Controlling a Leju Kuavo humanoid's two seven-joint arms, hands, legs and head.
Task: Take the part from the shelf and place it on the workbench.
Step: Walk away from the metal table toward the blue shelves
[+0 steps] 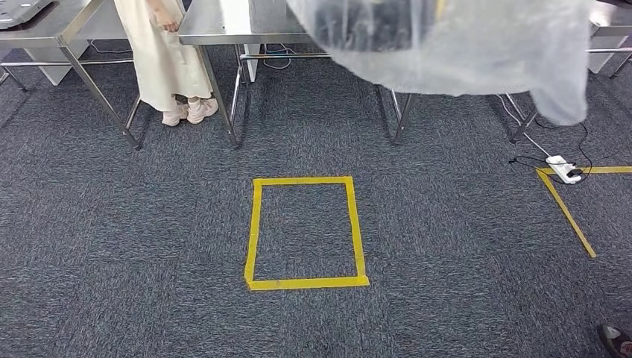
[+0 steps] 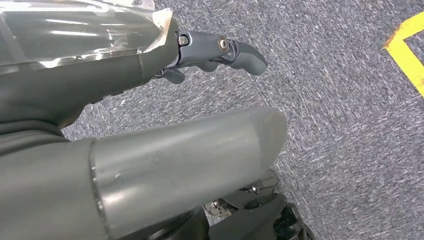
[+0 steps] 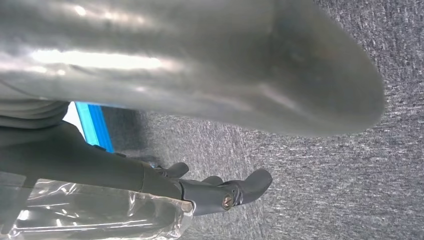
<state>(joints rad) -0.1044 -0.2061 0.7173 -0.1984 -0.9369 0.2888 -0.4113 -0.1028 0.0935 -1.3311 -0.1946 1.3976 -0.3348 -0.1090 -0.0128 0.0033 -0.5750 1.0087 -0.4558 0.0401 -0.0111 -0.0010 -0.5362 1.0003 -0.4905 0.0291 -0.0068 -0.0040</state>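
The dark part wrapped in a clear crinkled plastic bag [image 1: 447, 45] hung high in the head view, above the grey carpet [image 1: 149, 239] and in front of the steel workbenches [image 1: 223, 30]. The left hand [image 2: 165, 60] hung open and empty over the carpet, with its dark fingers [image 2: 235, 52] extended. The right hand [image 3: 200, 192] likewise hung open and empty. Neither hand's fingers were closed on the bag. A yellow tape rectangle [image 1: 305, 282] marked the floor. A person in a cream coat [image 1: 160, 52] stood beside the benches.
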